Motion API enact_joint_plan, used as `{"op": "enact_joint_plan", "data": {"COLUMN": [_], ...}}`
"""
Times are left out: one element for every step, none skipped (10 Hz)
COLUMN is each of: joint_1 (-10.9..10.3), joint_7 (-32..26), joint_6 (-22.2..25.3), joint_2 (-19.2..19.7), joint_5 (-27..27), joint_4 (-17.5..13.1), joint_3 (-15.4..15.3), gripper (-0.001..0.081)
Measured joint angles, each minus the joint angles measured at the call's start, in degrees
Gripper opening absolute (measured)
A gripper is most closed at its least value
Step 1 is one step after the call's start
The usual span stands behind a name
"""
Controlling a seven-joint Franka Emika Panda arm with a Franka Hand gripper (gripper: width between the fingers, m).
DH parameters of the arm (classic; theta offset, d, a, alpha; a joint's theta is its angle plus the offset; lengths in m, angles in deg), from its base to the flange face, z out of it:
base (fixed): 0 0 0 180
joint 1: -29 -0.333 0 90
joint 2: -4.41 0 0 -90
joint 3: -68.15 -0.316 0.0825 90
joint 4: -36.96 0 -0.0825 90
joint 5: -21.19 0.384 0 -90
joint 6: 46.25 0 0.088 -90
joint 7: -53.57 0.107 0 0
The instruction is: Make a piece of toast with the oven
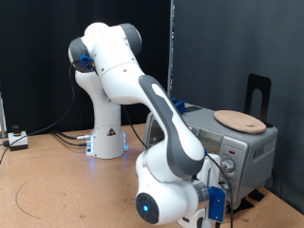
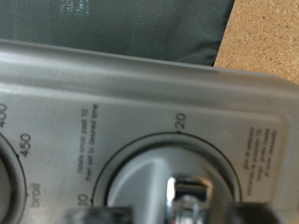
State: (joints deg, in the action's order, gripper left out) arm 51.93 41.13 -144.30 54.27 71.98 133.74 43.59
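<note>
Gripper point(image 1: 211, 195) positioned low at oven point(image 1: 245, 144) knob panel, exterior view's right; timer knob point(image 2: 177, 177) seen close by wrist camera. Jaws' state: partly open, closing. Wooden plate point(image 1: 239, 121) rests atop oven.

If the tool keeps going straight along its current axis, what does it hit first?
Most likely the timer knob on the oven control panel; in the wrist view the tool sits right at it, contact unclear.

The white arm point(image 1: 133, 81) rises from its base at the far left, then bends down and forward to the near right. Its gripper point(image 1: 220, 195) sits low there; the wrist view shows the timer knob and blurred fingertips point(image 2: 187, 201).
</note>
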Motion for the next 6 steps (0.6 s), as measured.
{"op": "enact_joint_plan", "data": {"joint_1": [-0.1, -0.1, -0.1, 0.0, 0.1, 0.4], "joint_7": [0.1, 0.1, 0.1, -0.1, -2.3, -7.2], "joint_6": [0.0, 0.1, 0.2, 0.3, 0.3, 0.1], "joint_2": [0.1, 0.2, 0.2, 0.3, 0.3, 0.3], "joint_5": [0.2, 0.4, 0.5, 0.6, 0.9, 1.3], "joint_4": [0.1, 0.1, 0.1, 0.1, 0.3, 0.5], "joint_3": [-0.1, 0.0, 0.0, 0.0, -0.1, -0.3], "gripper": [0.0203, 0.0094, 0.0094, 0.0094, 0.0094, 0.0094]}}
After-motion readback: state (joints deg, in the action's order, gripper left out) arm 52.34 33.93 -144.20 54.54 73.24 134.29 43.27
